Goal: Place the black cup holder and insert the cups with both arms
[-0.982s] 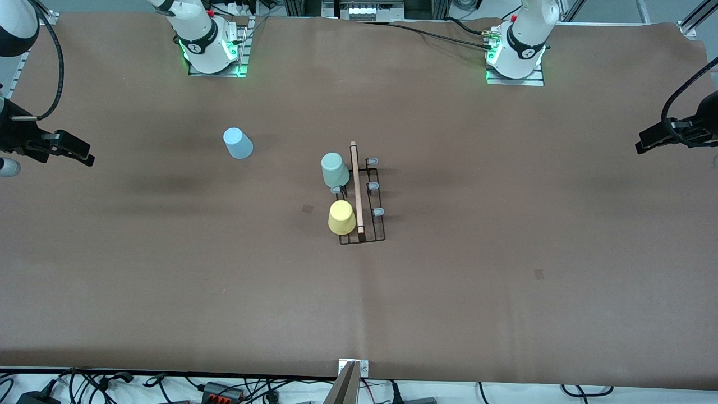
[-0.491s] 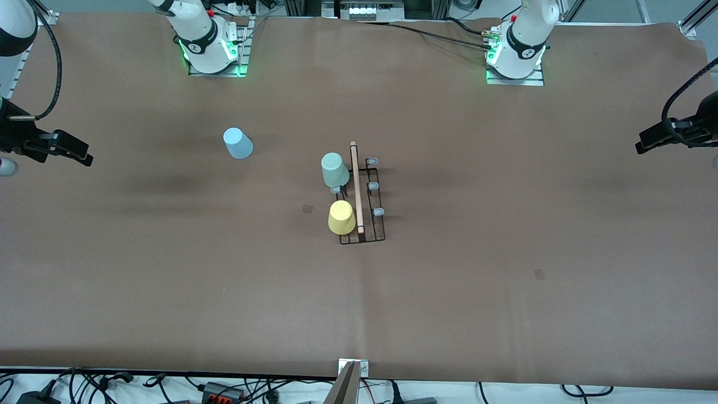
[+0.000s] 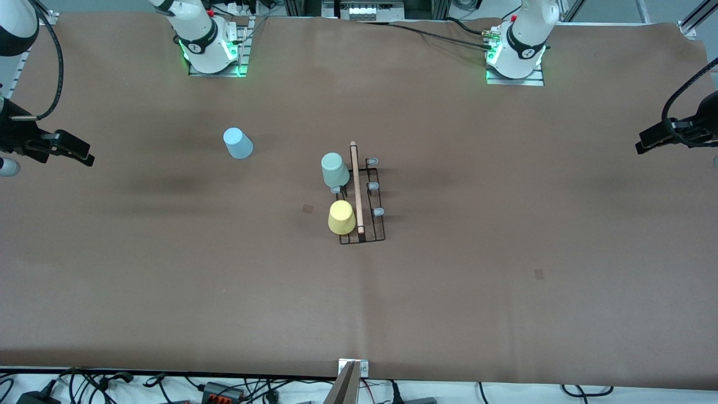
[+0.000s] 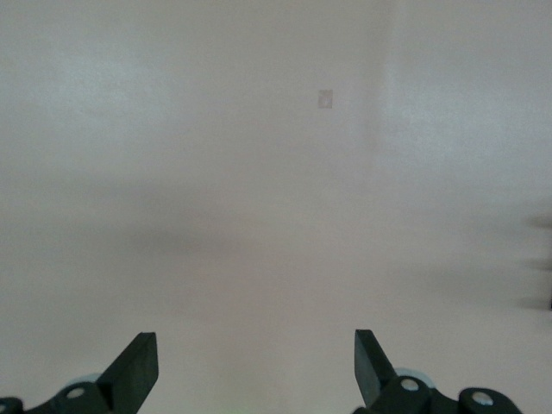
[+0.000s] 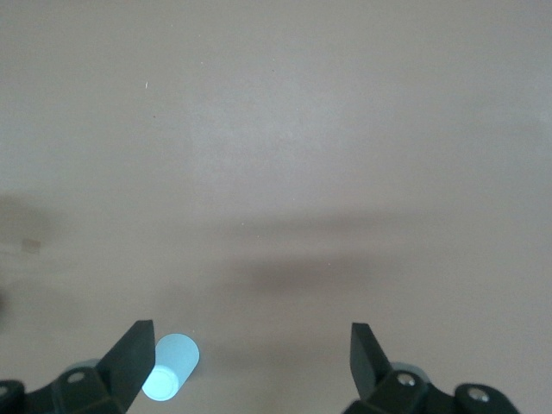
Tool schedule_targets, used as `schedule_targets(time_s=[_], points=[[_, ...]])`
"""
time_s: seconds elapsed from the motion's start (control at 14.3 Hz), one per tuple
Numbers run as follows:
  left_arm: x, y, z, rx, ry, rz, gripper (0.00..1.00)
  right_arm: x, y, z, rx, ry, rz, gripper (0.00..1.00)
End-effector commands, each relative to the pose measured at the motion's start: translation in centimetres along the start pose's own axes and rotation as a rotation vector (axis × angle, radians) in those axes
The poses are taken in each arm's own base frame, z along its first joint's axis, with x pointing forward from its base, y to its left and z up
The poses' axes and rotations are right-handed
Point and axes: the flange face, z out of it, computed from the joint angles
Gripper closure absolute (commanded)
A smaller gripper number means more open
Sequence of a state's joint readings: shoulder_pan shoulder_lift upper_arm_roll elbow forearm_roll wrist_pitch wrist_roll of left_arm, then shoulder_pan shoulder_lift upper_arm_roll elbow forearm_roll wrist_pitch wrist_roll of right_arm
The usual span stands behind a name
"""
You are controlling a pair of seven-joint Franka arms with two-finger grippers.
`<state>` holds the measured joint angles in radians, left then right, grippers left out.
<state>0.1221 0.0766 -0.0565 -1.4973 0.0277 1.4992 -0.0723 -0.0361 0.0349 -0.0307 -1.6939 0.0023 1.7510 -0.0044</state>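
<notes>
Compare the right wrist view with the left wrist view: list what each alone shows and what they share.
Only the right wrist view shows the light blue cup, standing on the table apart from the rack. Both views show a small square mark on the table cover. Both show bare brown table cover and their own gripper open and empty: the right gripper and the left gripper.
</notes>
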Motion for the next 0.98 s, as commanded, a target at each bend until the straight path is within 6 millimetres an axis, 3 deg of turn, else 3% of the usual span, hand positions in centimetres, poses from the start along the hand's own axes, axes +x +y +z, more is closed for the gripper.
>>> schedule_targets(time_s=[0.0, 0.91], points=[[0.2, -0.3, -0.4, 0.017, -0.004, 0.013, 0.0, 0.0, 0.2, -0.3, -0.002, 0.005, 0.005, 0.0], [0.1, -0.4, -0.4, 0.017, -0.006, 0.012, 0.0, -1.1, -0.2, -0.8, -0.004, -0.028, -0.022, 0.0]])
